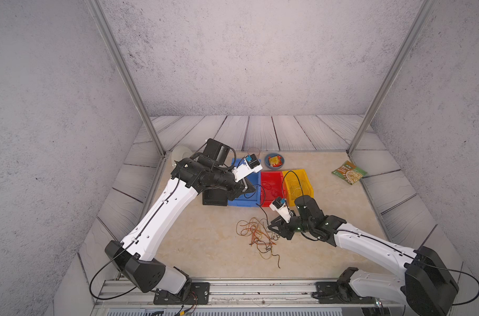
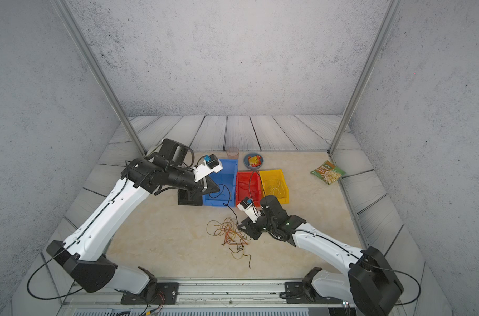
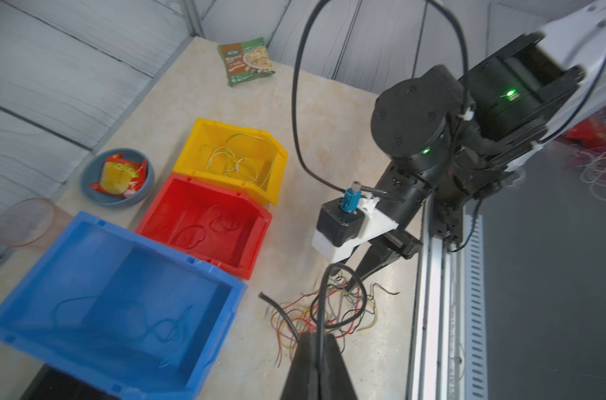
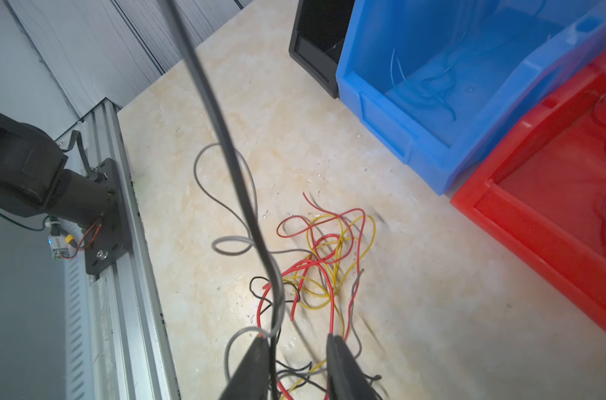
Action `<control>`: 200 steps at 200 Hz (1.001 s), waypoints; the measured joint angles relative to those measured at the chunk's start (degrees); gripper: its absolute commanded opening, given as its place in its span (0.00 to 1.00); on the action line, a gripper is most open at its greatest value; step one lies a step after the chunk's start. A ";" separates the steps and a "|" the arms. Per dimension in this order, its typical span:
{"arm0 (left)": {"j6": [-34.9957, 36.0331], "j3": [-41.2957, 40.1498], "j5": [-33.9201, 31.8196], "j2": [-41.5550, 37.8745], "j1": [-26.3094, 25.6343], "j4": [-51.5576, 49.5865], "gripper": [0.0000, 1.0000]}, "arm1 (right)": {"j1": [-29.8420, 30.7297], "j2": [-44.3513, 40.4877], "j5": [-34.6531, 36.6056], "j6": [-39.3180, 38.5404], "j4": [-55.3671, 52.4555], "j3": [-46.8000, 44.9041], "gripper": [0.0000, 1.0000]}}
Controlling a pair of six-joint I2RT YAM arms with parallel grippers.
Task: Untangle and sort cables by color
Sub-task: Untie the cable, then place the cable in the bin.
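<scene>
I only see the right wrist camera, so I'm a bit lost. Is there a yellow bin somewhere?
Observer: Yes. A yellow bin sits beside the red bin, on the side away from the blue bin.
Operator: Is it empty?
Observer: No, yellow cables lie in it.
Operator: What's the left arm doing?
Observer: The left gripper has its jaws shut on a black cable that runs down to the pile.
</scene>
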 measured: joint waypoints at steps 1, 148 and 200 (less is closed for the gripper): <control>0.04 0.04 -0.22 -0.02 0.00 -0.02 0.00 | 0.00 0.09 -0.04 -0.07 -0.15 0.07 0.42; 2.91 6.80 -23.50 -3.93 0.90 -3.98 0.00 | 0.04 -0.04 -0.33 -2.58 -5.64 0.76 0.57; 3.74 0.09 -31.91 -4.63 8.76 1.77 0.00 | 0.04 -11.98 6.47 -2.86 -5.05 0.72 0.57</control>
